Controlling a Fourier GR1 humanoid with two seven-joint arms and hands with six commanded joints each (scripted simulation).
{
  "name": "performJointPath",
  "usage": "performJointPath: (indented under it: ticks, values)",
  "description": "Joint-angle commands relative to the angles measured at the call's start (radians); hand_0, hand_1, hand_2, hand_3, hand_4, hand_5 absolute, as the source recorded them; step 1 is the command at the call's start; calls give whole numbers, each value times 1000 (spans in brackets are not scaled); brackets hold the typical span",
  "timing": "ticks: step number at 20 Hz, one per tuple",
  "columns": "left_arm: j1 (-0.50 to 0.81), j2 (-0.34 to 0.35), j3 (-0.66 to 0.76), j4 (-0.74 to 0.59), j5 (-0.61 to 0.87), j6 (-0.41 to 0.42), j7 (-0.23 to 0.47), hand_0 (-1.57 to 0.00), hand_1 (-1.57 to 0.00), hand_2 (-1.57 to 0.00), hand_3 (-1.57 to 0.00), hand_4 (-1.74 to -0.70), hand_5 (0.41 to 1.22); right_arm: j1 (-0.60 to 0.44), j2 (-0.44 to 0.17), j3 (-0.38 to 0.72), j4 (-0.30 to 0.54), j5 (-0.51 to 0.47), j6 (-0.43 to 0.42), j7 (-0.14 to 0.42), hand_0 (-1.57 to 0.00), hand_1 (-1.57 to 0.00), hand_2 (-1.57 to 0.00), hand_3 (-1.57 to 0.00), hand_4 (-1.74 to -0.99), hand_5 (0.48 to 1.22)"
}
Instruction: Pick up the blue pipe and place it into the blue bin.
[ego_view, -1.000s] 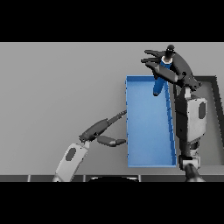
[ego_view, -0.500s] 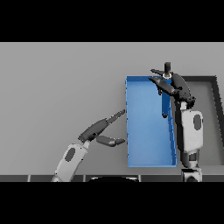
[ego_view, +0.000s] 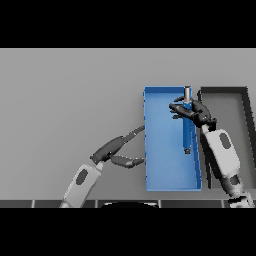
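Since the earlier frame the right robot hand (ego_view: 194, 112), grasping the blue pipe (ego_view: 187, 125), has swung it lengthwise over the blue bin (ego_view: 156, 175), apparently just above its floor.

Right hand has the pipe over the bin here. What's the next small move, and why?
Probably lower it a little and open the fingers. The right hand is curled round the upper part of the long blue pipe, which already lies lengthwise over the open blue rectangular bin, inside its walls. The left hand rests open beside the bin.
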Motion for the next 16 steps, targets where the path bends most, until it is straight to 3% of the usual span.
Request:
performJointPath:
  ticks: [1,3,4,7,11,16]
  values:
    - [-6,1,4,-9,9,-5,12,1,1,1,1,-919,493,-16,-43,65,12,-75,-47,0,-1355,-1282,-1234,-364,-1553,1154]
    - [-4,5,8,-4,15,-11,11,1,1,1,1,-920,493,-54,-102,165,30,-180,-128,0,-867,-820,-789,-232,-1405,1137]
    - [-1,6,10,-13,20,-13,18,1,1,1,1,-924,493,-74,-133,218,21,-219,-155,0,-693,-656,-631,-186,-1370,1125]
    - [-14,1,14,-1,17,-5,24,1,1,1,1,-924,494,-111,-222,333,-33,-136,-57,0,-354,-335,-323,-95,-1279,1010]
    - [0,2,9,-9,13,-1,8,1,1,1,1,-927,496,-133,-258,420,-47,-83,6,0,-145,-137,-132,-38,-1205,837]
    - [-6,8,15,1,16,-7,6,1,1,1,1,-931,496,-166,-273,473,-26,-88,35,0,-47,-44,-42,-12,-1125,747]
